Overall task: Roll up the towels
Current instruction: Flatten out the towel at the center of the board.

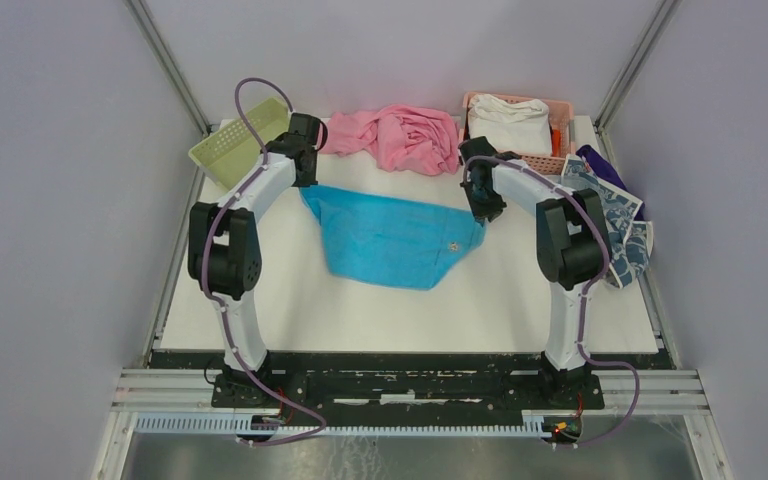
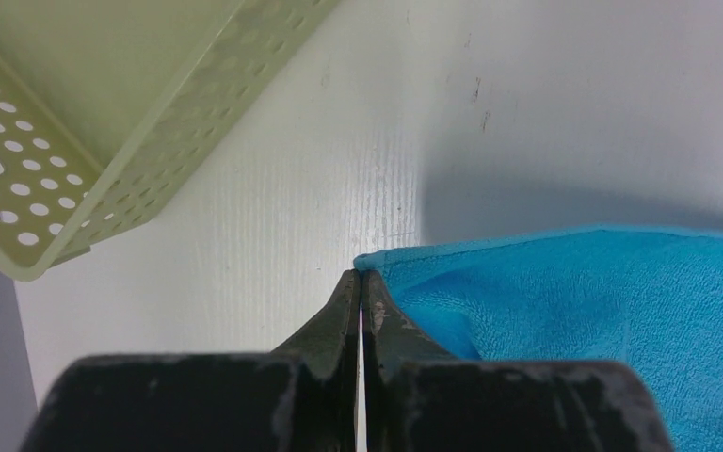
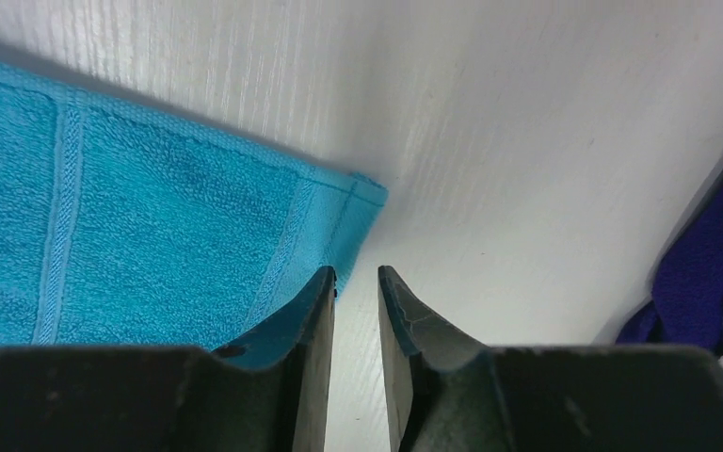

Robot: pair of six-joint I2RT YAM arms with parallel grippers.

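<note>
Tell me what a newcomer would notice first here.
A bright blue towel lies spread in the middle of the table. The left gripper is shut on its far left corner; the right gripper hovers, jaws slightly apart, at its right corner. A crumpled pink cloth sits at the far edge.

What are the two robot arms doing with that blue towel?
They are getting the blue towel ready to roll. It lies spread out on the white table. The left fingers are shut, pinching its far left corner. The right fingers stand slightly apart at the far right corner, not gripping it. Nothing is rolled yet.
</note>
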